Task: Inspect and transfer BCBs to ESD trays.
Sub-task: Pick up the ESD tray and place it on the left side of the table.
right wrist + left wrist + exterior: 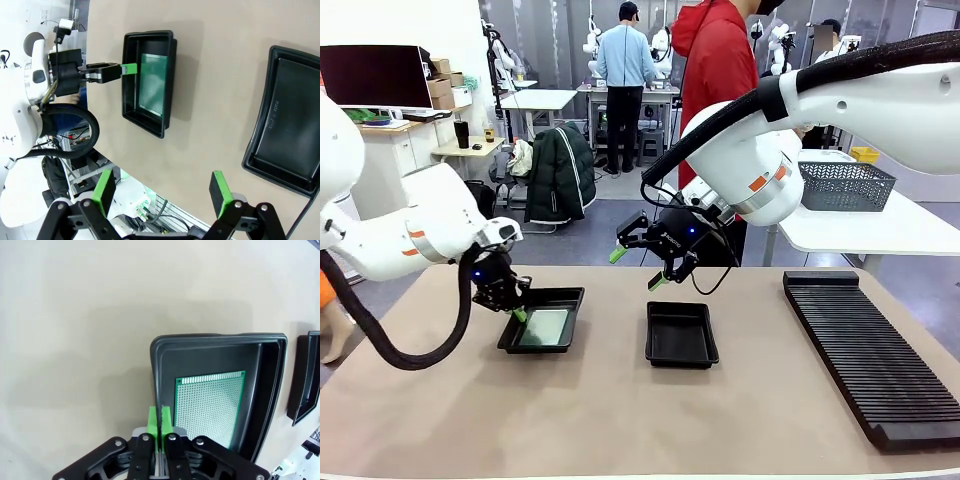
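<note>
One board in, one tray to go — we'd call it roughly halfway

We see a green BCB (pixel 546 326) lying flat in the left ESD tray (pixel 535 350), with the left pincer (pixel 520 313) closed, pads pressed together, right at that tray's rim. The right tray (pixel 680 362) is empty — the right pincer (pixel 636 269) hangs wide open in the air near it. Plain beige tabletop (pixel 620 420), black slotted rack (pixel 875 360) off to the right, busy lab room with a person in red (pixel 715 60) across from us.

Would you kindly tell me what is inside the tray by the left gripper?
One green board lies flat on the tray floor. The shut left gripper covers its near corner; anything beneath the board is hidden.
</note>
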